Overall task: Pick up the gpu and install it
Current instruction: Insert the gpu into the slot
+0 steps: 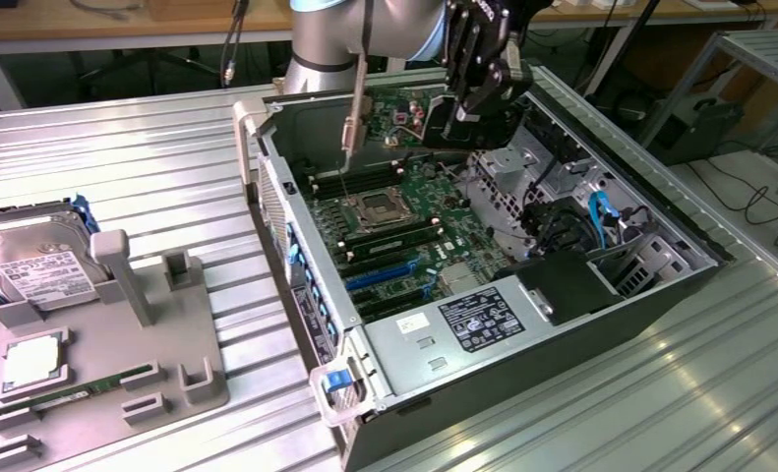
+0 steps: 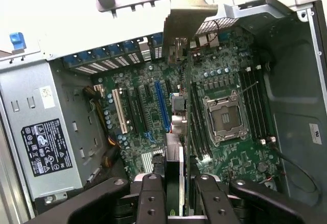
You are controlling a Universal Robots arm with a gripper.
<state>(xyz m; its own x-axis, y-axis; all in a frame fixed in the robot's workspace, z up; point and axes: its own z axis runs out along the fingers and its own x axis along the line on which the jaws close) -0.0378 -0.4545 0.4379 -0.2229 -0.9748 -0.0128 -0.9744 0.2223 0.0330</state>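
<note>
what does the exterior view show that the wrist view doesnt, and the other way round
Exterior view: the grey parts tray beside the computer case, holding a hard drive and a memory stick, plus the robot arm over the case.
Wrist view: a look along the graphics card, edge-on with the jaws closed on it and its metal bracket at the far end.
Both: the open case, the motherboard with its empty processor socket, and the labelled power supply.
</note>
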